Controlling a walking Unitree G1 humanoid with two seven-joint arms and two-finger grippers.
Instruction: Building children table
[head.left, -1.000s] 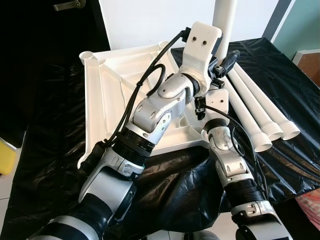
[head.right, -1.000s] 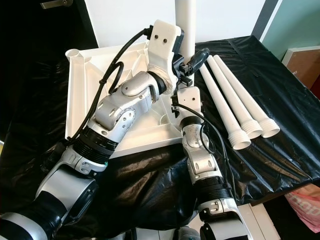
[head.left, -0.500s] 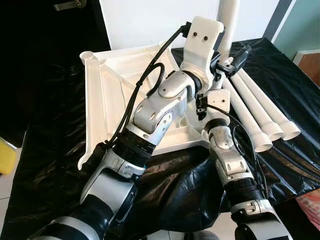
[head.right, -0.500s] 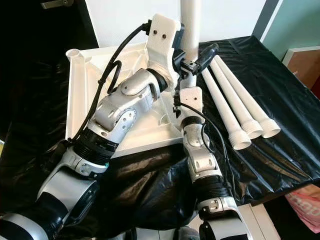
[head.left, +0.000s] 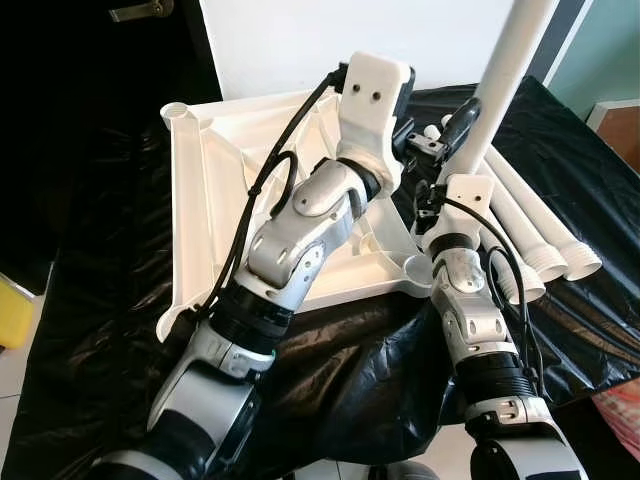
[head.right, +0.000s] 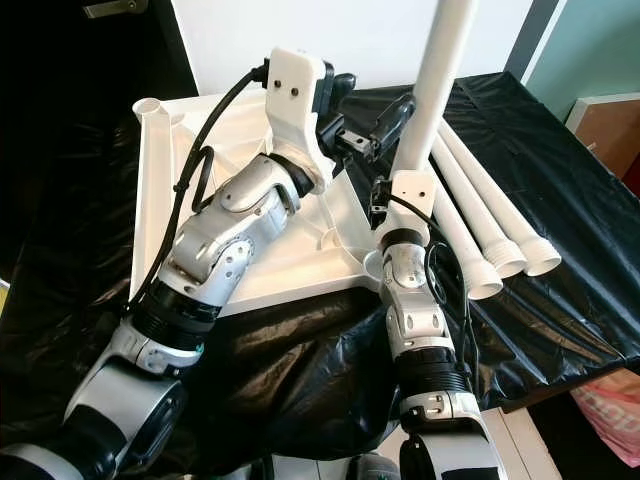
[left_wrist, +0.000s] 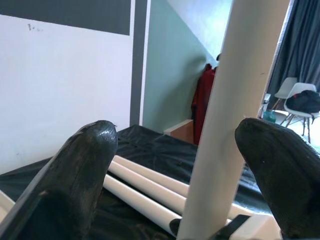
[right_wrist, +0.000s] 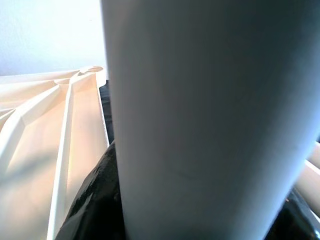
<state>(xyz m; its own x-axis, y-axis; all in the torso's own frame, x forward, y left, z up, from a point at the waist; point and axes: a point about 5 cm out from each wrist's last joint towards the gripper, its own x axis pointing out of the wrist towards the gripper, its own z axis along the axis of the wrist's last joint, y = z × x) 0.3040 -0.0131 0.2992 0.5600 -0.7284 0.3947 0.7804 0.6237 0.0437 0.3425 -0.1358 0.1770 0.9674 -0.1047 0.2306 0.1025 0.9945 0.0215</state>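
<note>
While the white tabletop (head.right: 190, 190) lay upside down on the black sheet (head.right: 560, 200), the right gripper (head.right: 400, 125) pinched one white leg (head.right: 440, 70) between its fingers, the leg tilting up over the near corner socket (head.right: 378, 262), so by my judgement the first leg was not yet seated and all four remained to fit. The left gripper (left_wrist: 175, 145) hung with its fingers spread short of that leg, not touching it. I counted one tabletop, one leg in hand, and three more legs (head.right: 480, 215) lying side by side just beside the tabletop.
</note>
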